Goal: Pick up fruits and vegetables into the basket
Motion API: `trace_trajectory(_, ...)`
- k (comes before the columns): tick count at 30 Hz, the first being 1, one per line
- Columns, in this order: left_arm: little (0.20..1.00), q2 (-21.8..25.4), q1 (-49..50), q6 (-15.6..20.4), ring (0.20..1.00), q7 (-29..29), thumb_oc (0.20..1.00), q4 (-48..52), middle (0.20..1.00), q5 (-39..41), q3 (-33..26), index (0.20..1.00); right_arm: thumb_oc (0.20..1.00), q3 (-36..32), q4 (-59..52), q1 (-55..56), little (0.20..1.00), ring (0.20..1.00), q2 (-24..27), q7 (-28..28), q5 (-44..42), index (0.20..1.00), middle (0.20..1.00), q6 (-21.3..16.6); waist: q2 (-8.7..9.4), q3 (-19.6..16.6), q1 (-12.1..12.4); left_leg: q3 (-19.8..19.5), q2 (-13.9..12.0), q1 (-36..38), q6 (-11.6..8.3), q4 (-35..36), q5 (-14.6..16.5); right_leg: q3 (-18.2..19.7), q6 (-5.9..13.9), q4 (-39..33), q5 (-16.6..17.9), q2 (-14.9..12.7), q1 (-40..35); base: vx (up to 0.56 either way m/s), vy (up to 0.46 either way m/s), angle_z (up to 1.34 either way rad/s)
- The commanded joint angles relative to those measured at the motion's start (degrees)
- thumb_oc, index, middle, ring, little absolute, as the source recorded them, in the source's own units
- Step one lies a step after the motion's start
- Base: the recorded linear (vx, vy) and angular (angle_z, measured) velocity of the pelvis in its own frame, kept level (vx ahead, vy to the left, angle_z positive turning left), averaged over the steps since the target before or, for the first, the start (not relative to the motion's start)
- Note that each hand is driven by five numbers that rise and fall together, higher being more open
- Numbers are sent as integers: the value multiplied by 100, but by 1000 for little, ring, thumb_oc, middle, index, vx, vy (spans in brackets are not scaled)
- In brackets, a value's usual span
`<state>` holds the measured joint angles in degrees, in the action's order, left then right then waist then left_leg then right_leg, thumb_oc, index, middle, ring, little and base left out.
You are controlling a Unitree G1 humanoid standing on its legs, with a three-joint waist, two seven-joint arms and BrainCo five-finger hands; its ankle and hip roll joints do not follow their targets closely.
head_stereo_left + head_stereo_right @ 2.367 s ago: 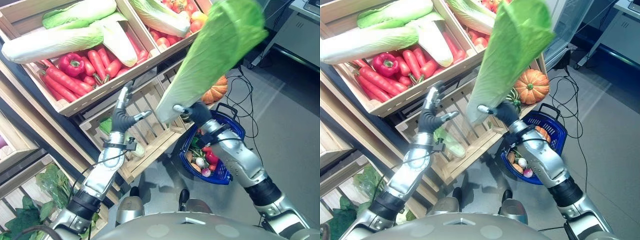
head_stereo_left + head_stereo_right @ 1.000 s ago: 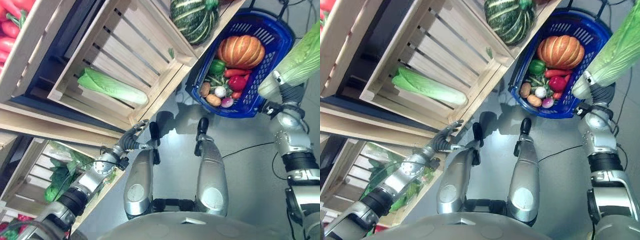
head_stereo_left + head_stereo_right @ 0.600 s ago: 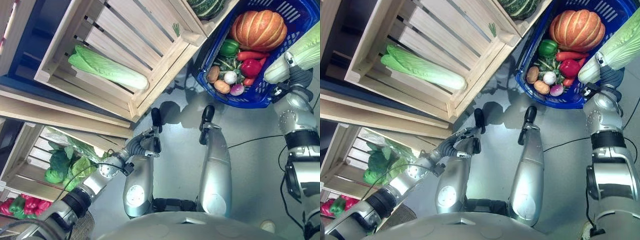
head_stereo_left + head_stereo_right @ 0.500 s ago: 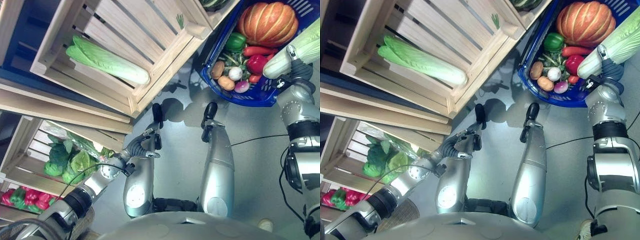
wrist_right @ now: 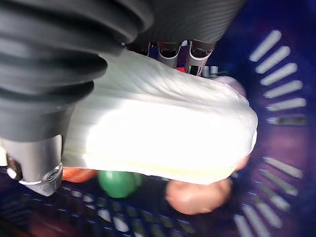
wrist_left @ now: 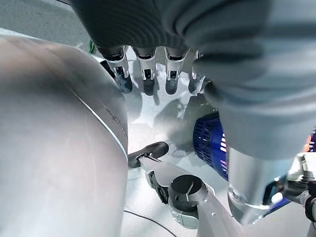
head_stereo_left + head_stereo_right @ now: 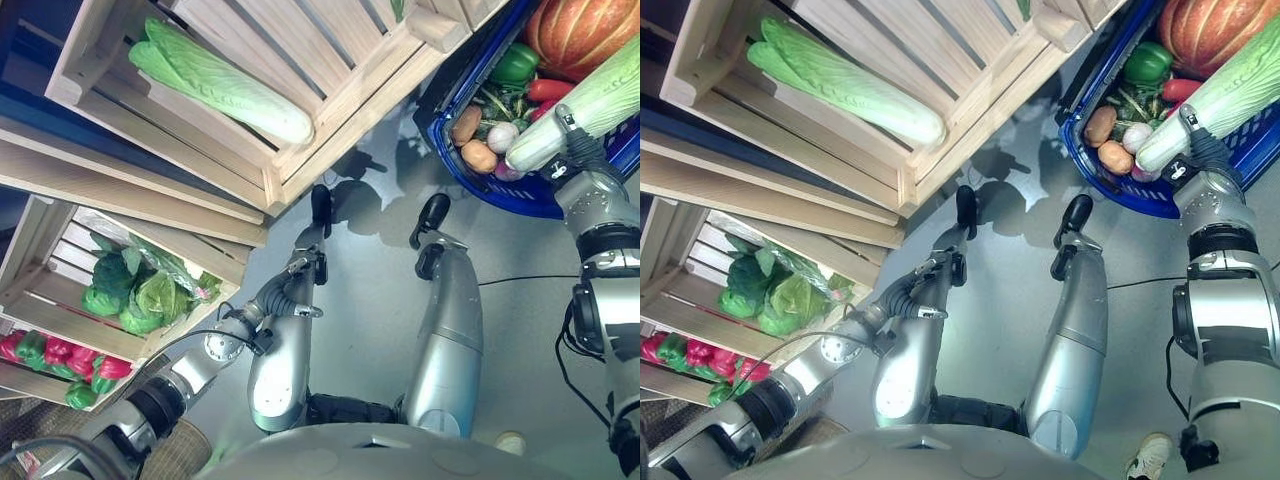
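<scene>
- Left eye view, upper right corner: the right robot hand (image 7: pixel 572 152) holds a long cabbage (image 7: pixel 590 110) over the near rim of the blue basket (image 7: pixel 520 195), pale stem end pointing down toward the floor, leafy end running off the frame's right edge.
- Step in hand, as I judge it: carrying the cabbage to the basket, with the drop not yet made. Its stem end hangs just above the vegetables already inside.
- Right wrist view: the fingers (image 5: pixel 169 49) curl round the far side of the white cabbage stalk, so that robot hand is clamped on it, not loose. Beyond it lie round brownish and green pieces against the basket's blue slotted wall.
- Already in the basket: a pumpkin (image 7: pixel 585 35) at the top edge, a green pepper (image 7: pixel 518 63), a red pepper (image 7: pixel 552 88), a white onion (image 7: pixel 502 137) and two potatoes (image 7: pixel 480 156).
- Next move, I'd say: bring the cabbage lower and flatter across the pile, then let the fingers go; it is long, so it may end up propped on the rim.
- Left robot hand (image 7: pixel 300 275) hangs low in the centre of the frame, fingers straight and relaxed, holding nothing.
- Another cabbage (image 7: pixel 215 80) lies in the wooden crate (image 7: pixel 330 130) at upper left.
</scene>
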<state>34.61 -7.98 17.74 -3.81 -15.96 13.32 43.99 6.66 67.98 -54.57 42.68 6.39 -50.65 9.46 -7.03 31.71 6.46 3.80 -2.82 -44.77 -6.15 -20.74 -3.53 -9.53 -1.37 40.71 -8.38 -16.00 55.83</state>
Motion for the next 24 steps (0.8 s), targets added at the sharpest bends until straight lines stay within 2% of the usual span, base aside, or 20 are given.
trace_trajectory(1, 1000, -104, 100, 263, 1000, -111, 1000, 253, 1000, -287, 404, 1000, 200, 238, 70, 86, 200, 200, 753, -69, -96, 200, 200, 139, -792, -192, -111, -56, -110, -257, 343, -382, 647, 61, 348, 406, -611, 200, -50, -7, -47, 8)
trace_trajectory(2, 1000, -95, 92, 296, 1000, -174, 1000, 255, 1000, -311, 408, 1000, 231, 222, 138, 102, 231, 231, 732, 36, -126, 231, 231, 149, -784, -192, -99, -81, -102, -277, 357, -395, 653, 60, 347, 413, -606, 208, -38, -4, -58, 7)
trace_trajectory(3, 1000, -92, 75, 374, 1000, -329, 1000, 248, 1000, -455, 414, 1000, 1000, 179, 218, 118, 1000, 1000, 706, 246, -64, 1000, 1000, 150, -769, -192, -86, -103, -96, -287, 371, -418, 665, 48, 344, 411, -605, 219, -51, -1, -53, 6)
trace_trajectory(6, 1000, -98, 26, 481, 1000, -702, 1000, 309, 1000, -693, 387, 1000, 1000, 114, 262, 152, 1000, 1000, 642, 674, 70, 1000, 1000, -61, -742, -192, -72, -132, -85, -258, 383, -422, 674, 33, 353, 369, -576, 244, -111, 1, -19, 3)
trace_trajectory(9, 1000, -89, -18, 644, 1000, -1183, 1000, 439, 1000, -1065, 301, 1000, 1000, 45, 202, 228, 1000, 1000, 561, 1221, 348, 1000, 1000, -520, -728, -192, -71, -140, -74, -143, 379, -358, 669, 11, 366, 296, -553, 246, -236, 0, 13, 0)
trace_trajectory(11, 1000, -70, -72, 569, 1000, -1725, 1000, 564, 1000, -1283, 167, 1000, 1000, 13, 40, 278, 1000, 1000, 525, 1703, 526, 1000, 1000, -882, -732, -192, -100, -129, -61, 19, 360, -287, 653, 17, 378, 234, -538, 252, -388, 2, 92, 0)
trace_trajectory(14, 1000, -53, -89, 656, 1000, -1858, 1000, 646, 1000, -1262, 23, 1000, 1000, -52, -188, 377, 1000, 1000, 506, 1992, 662, 1000, 1000, -1084, -718, -192, -135, -104, -50, 154, 345, -210, 638, 12, 384, 157, -529, 258, -523, 4, 100, -1)
trace_trajectory(15, 1000, -51, -88, 689, 1000, -1950, 1000, 824, 1000, -1297, -171, 1000, 1000, -142, -492, 541, 1000, 1000, 482, 2325, 770, 1000, 1000, -1281, -703, -192, -177, -78, -45, 311, 322, -128, 625, 9, 394, 60, -510, 269, -669, 7, 120, -1)
trace_trajectory(19, 1000, 11, -50, 996, 1000, -1874, 1000, 1186, 1000, -1374, -661, 1000, 1000, -401, -1462, 1259, 1000, 1000, 360, 2979, 1100, 1000, 1000, -1750, -619, -192, -323, -33, -50, 707, 293, 55, 612, 23, 437, -167, -440, 291, -1020, 12, 131, -5)
trace_trajectory(21, 1000, 40, -48, 1149, 1000, -1848, 1000, 1318, 1000, -1401, -913, 1000, 1000, -576, -1916, 1689, 1000, 1000, 290, 3121, 1255, 1000, 1000, -2022, -563, -192, -407, -20, -64, 912, 281, 167, 583, 37, 455, -320, -368, 307, -1217, -24, 133, -8)
trace_trajectory(22, 1000, 52, -85, 1199, 1000, -1839, 1000, 1415, 1000, -1457, -1053, 1000, 1000, -677, -2094, 1832, 1000, 1000, 261, 3112, 1353, 1000, 1000, -2159, -549, -192, -429, 32, -93, 907, 311, 251, 430, -35, 417, -452, -176, 308, -1223, -58, 107, -12)
trace_trajectory(24, 1000, 91, -106, 1322, 1000, -1827, 1000, 1626, 1000, -1552, -1287, 1000, 1000, -822, -2589, 2244, 1000, 1000, 179, 3232, 1614, 1000, 1000, -2355, -496, -192, -503, 44, -102, 1163, 302, 353, 427, -37, 455, -605, -124, 299, -1481, -4, 115, -10)
